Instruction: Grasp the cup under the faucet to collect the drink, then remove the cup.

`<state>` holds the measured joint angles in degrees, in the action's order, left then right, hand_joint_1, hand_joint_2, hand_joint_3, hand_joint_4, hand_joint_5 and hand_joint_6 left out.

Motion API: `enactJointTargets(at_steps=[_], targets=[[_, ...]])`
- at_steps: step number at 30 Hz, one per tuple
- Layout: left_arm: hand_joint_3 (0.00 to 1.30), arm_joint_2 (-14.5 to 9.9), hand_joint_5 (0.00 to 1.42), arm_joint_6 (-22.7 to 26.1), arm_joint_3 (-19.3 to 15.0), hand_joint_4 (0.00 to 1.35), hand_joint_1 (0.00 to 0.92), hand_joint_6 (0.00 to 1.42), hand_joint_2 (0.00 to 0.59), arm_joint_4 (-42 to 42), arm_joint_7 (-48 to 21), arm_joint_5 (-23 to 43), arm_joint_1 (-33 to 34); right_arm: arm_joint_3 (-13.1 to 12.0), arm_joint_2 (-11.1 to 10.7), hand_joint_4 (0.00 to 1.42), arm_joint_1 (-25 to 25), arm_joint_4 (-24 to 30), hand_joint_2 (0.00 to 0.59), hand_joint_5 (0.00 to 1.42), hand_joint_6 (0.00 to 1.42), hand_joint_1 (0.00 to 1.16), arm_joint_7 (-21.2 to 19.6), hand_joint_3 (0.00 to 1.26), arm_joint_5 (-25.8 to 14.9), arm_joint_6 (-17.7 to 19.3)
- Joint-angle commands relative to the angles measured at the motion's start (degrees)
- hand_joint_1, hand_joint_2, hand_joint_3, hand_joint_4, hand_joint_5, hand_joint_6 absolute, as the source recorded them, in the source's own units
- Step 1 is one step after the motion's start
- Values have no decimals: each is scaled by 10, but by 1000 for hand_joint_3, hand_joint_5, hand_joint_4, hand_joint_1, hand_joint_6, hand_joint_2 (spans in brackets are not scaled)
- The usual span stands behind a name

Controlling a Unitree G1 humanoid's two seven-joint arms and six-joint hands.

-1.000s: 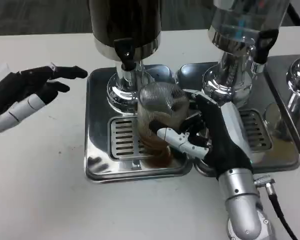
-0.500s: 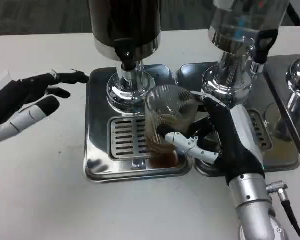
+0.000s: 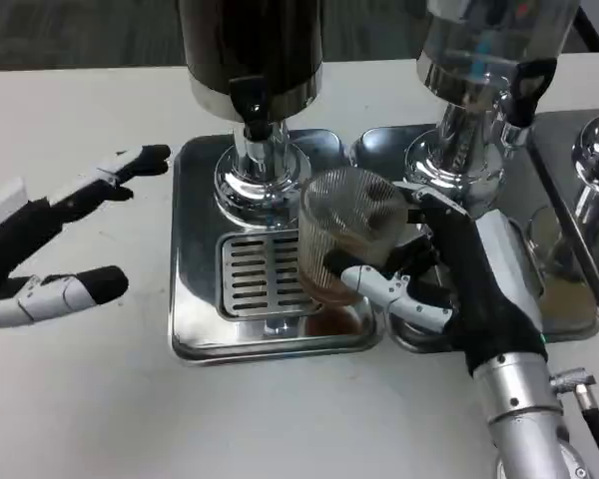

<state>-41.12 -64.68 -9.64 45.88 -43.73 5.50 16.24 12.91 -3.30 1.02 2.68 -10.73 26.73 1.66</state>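
Observation:
My right hand (image 3: 449, 274) grips a ribbed clear cup (image 3: 344, 235) holding a little brown drink. The cup hangs tilted over the right side of the slotted drip tray (image 3: 255, 274), to the right of and below the black faucet (image 3: 250, 105) of the dark dispenser (image 3: 250, 45). My left hand (image 3: 55, 235) hovers over the table left of the tray with its fingers spread and nothing in it.
A second dispenser (image 3: 484, 60) with a clear tank stands to the right on its own steel tray (image 3: 519, 259). Another chrome base (image 3: 594, 160) sits at the far right edge. A brown reflection of the drink shows on the front of the drip tray.
My right hand has carried the cup to the right and slightly up, away from the faucet. My left hand has opened wider and drawn back to the left.

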Motion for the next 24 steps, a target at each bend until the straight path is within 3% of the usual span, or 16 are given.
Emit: enactJointTargets(at_steps=[1,24], targets=[[5,-19,0,-25,8,0,0,142,100,-9,22,-28,-15,-9,-2,690,5,30,272,720,762,639,5,555,-8,2],[0,-41,0,-77,23,0,0,134,86,-78,84,-50,-116,-14,-16,699,91,165,271,727,775,636,58,558,-13,-18]])
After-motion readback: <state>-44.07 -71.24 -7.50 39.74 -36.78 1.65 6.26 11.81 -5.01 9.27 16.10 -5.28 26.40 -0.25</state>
